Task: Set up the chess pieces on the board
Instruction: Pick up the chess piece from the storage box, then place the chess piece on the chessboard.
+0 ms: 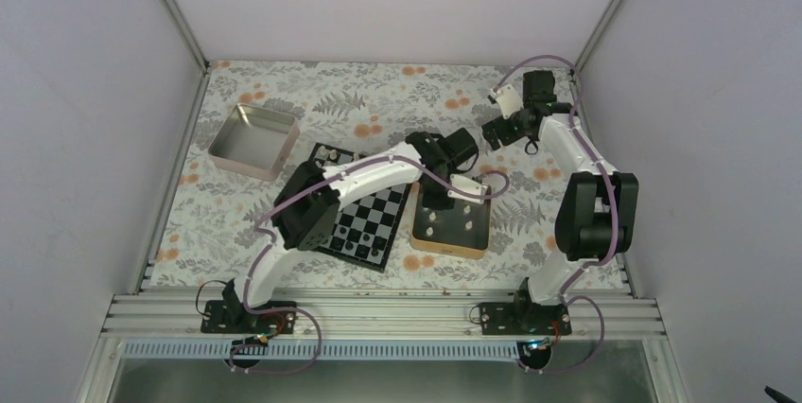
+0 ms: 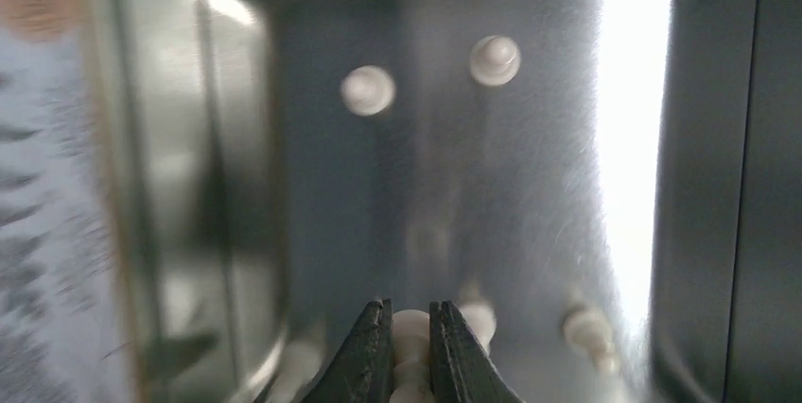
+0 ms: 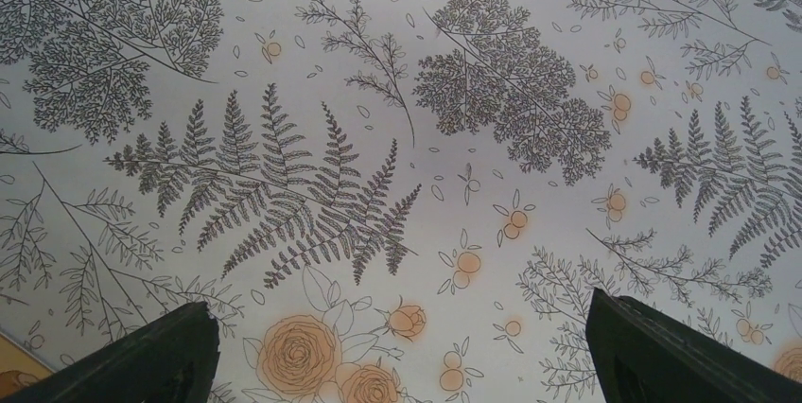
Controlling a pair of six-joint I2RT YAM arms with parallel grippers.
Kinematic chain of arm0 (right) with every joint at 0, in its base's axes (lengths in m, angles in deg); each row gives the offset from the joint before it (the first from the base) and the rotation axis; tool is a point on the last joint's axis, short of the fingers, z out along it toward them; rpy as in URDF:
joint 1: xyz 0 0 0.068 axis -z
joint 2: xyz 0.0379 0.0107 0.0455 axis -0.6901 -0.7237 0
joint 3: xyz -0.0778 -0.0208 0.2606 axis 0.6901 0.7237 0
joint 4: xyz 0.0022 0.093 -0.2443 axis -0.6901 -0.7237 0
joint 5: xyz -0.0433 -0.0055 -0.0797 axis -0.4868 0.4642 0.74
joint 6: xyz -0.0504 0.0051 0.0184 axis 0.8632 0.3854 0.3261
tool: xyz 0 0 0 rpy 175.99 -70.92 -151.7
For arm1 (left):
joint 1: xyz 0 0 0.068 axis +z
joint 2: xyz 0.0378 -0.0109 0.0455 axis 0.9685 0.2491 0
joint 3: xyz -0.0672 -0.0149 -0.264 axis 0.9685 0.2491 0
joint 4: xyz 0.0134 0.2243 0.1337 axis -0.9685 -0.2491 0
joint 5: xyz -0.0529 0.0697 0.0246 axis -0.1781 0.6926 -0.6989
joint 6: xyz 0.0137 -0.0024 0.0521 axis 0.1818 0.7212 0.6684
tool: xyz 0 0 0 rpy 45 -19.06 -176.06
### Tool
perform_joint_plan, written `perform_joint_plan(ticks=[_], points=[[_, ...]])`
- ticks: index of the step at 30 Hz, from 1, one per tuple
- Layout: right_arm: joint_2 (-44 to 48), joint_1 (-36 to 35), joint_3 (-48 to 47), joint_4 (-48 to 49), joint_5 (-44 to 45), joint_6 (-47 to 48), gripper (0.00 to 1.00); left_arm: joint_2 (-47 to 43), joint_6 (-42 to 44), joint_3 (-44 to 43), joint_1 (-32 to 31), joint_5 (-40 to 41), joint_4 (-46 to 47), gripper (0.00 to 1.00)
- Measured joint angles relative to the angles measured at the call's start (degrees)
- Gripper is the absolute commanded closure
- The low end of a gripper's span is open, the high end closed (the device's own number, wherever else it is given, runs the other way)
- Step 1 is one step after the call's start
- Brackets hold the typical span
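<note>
The chessboard (image 1: 371, 223) lies on the table at centre left, partly under my left arm. My left gripper (image 1: 444, 197) reaches into the gold tin (image 1: 454, 244) just right of the board. In the left wrist view it (image 2: 410, 320) is shut on a cream chess piece (image 2: 412, 339). Other cream pieces lie on the tin's shiny floor, two further off (image 2: 369, 90) (image 2: 495, 60) and two near the fingers (image 2: 588, 331). My right gripper (image 1: 499, 129) hangs open and empty over the cloth at the back right; its fingers (image 3: 151, 356) stand wide apart.
A pinkish silver square tin (image 1: 253, 141) stands at the back left. A flowered cloth (image 3: 397, 138) covers the table. The grey walls of the cell close in on both sides.
</note>
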Motion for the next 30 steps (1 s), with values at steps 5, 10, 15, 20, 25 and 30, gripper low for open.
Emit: perform_joint_plan(ticks=[5,10,15,20,25,30], points=[[0.1,0.0,0.0,0.0,0.0,0.0,0.00,-5.8,0.8,0.0,2.8,3.1,-1.1,0.97],[0.1,0.0,0.0,-0.1,0.0,0.0,0.00,-11.1,1.5,0.0,10.4,4.3,-1.4,0.97],[0.1,0.0,0.0,-0.2,0.0,0.0,0.00,-12.2,2.2,0.1,20.6,3.2,-1.3,0.95],[0.1,-0.1,0.0,-0.6,0.0,0.0,0.00,-12.2,2.4,0.2,30.2,0.4,-0.8,0.95],[0.1,-0.4,0.0,-0.9,0.0,0.0,0.00,-12.1,2.5,2.4,35.9,-2.5,1.3,0.95],[0.1,-0.5,0.0,-1.0,0.0,0.0,0.00,-12.1,2.6,7.9,38.1,-4.5,3.3,0.95]])
